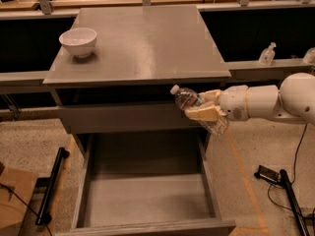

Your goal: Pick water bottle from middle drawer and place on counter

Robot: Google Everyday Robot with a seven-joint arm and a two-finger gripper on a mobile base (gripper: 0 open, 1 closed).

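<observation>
gripper (pixel 202 105) clamping water bottle (pixel 185 99), apparently below counter (pixel 142 38) edge

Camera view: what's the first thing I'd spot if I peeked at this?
The white robot arm reaches in from the right, its gripper clamped on the tilted water bottle in mid-air, by the counter front edge near its right corner. Below, the middle drawer stands pulled open with a bare floor. A white bowl sits near the counter's left edge.

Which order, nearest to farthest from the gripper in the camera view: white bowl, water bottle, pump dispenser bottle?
Gripper, below the counter's right front edge:
1. water bottle, in its grasp.
2. pump dispenser bottle, on the right ledge.
3. white bowl, counter's left edge.
</observation>
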